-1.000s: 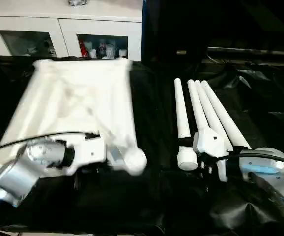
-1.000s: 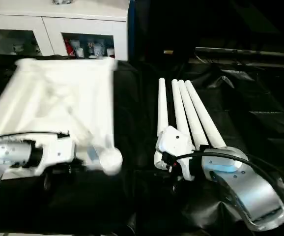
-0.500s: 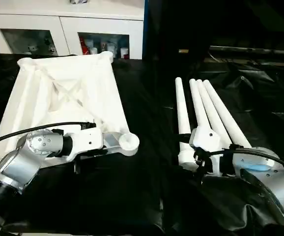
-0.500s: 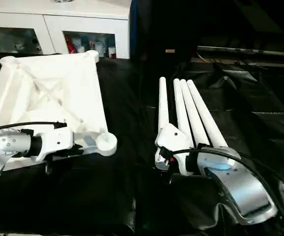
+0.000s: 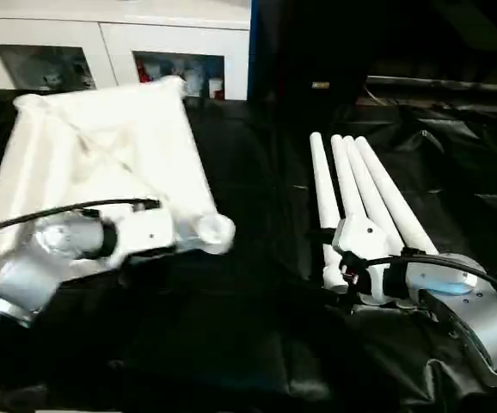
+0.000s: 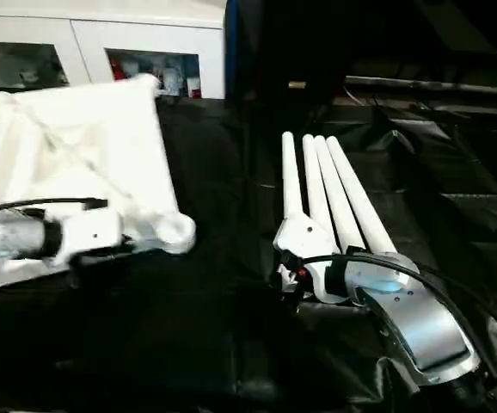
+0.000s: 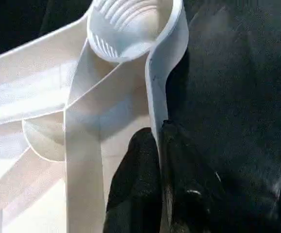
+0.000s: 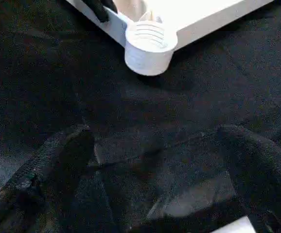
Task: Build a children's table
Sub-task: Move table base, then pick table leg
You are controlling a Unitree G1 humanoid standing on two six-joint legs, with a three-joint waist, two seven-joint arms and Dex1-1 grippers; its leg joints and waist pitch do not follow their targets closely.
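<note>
Tabletop (image 5: 102,155) lies underside up on the black cloth (image 5: 257,327), ribs and corner socket (image 7: 131,26) showing. Left gripper (image 7: 155,160) is clenched on the tabletop's rim; one finger sits inside the rim wall, the other outside, the socket just ahead of the tips.

Four legs (image 5: 360,198) lie side by side, the leftmost set apart by a gap, long axes running away from the robot, thick ends nearest. Right gripper (image 5: 345,271) hangs at those near ends with jaws spread wide and nothing between them; in the right wrist view both fingers (image 8: 53,160) frame only cloth, the socket well ahead.

Key relation: legs lie close by the right jaws, well apart from the left. Right arm is the nearer one for the pick, judged. Right forearm reaches forward, low; left forearm angles inward across the tabletop's near edge.
</note>
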